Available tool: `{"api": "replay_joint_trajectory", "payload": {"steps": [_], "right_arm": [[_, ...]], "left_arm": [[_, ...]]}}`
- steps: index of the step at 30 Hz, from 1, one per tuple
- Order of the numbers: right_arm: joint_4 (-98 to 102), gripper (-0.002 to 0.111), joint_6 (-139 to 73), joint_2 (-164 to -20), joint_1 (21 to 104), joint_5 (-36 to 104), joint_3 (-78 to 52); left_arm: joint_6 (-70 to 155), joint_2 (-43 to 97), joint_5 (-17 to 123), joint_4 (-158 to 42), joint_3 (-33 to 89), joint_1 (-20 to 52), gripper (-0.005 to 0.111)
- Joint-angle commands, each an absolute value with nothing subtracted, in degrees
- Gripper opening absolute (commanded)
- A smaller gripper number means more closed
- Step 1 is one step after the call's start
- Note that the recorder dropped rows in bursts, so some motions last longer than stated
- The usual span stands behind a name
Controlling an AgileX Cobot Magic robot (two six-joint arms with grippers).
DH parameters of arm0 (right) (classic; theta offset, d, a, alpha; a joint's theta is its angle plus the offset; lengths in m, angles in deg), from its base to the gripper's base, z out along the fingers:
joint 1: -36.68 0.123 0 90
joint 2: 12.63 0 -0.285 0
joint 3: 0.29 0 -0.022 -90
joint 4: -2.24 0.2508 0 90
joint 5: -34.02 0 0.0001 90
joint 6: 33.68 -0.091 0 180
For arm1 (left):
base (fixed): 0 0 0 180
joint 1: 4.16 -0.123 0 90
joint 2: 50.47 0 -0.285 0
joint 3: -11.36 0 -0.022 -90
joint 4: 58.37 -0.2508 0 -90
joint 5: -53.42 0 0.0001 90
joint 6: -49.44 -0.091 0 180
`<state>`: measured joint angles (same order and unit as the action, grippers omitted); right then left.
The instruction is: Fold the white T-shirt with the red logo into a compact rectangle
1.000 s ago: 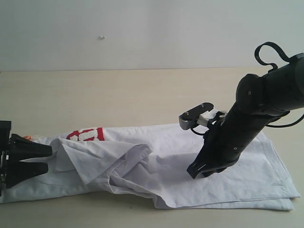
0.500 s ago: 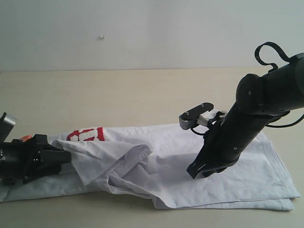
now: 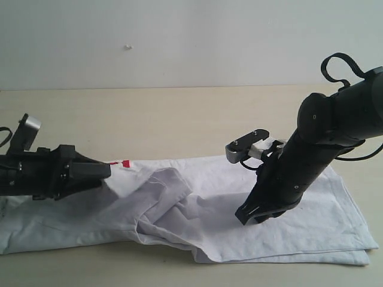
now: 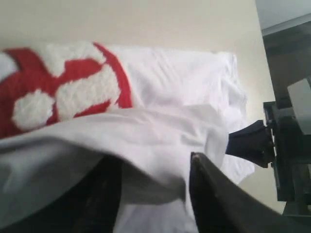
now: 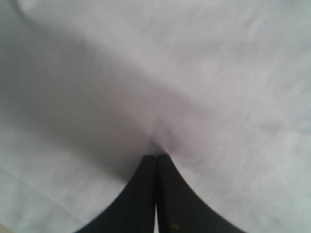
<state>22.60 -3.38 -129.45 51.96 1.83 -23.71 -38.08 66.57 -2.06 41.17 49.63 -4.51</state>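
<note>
My two tools are working the white T-shirt (image 3: 323,221) on a pale wooden table (image 3: 149,119), with a plain light wall (image 3: 191,42) running behind.

The shirt is lying rumpled across the lower part of the exterior frame. My left arm is reaching in low and nearly level from the left edge, and my left tool (image 3: 108,170) is holding its jaws part open around a raised fold of the shirt. My right arm is slanting steeply down from the right, and my right tool (image 3: 248,216), jaws together, is pressing its tips into the cloth. The red logo (image 4: 68,97) is showing fuzzy white letters, which I cannot read here.
</note>
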Motion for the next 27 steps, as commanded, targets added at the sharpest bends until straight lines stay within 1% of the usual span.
{"api": "replay_joint_trajectory", "payload": {"steps": [1, 8, 13, 18, 20, 23, 27], "right_arm": [[22.88, 0.000, -3.29, -129.83, 51.96, 0.84, -23.89], [22.88, 0.000, -3.29, -129.83, 51.96, 0.84, -23.89], [22.88, 0.000, -3.29, -128.80, 51.96, 0.87, -23.89], [22.88, 0.000, -3.29, -126.39, 51.96, 2.92, -23.89], [22.88, 0.000, -3.29, -125.55, 51.96, 3.18, -23.89], [22.88, 0.000, -3.29, -124.53, 51.96, 2.89, -23.89], [23.03, 0.000, -3.43, -123.32, 51.96, 1.77, -23.89]], "left_arm": [[-36.79, 65.99, -1.12, 41.58, 45.84, -4.11, 0.045], [-36.79, 65.87, 0.98, 41.58, 41.79, -4.24, 0.045], [-37.61, 63.36, 1.20, 41.41, 40.44, -5.23, 0.045], [-31.55, 59.84, -1.80, 24.64, 40.44, -6.47, 0.044], [-28.79, 59.32, -4.55, 17.09, 40.44, -5.23, 0.043], [-27.81, 59.32, -6.70, 12.35, 40.72, -2.18, 0.039], [-27.81, 59.32, 0.88, 12.57, 41.86, 4.77, 0.038]]}}
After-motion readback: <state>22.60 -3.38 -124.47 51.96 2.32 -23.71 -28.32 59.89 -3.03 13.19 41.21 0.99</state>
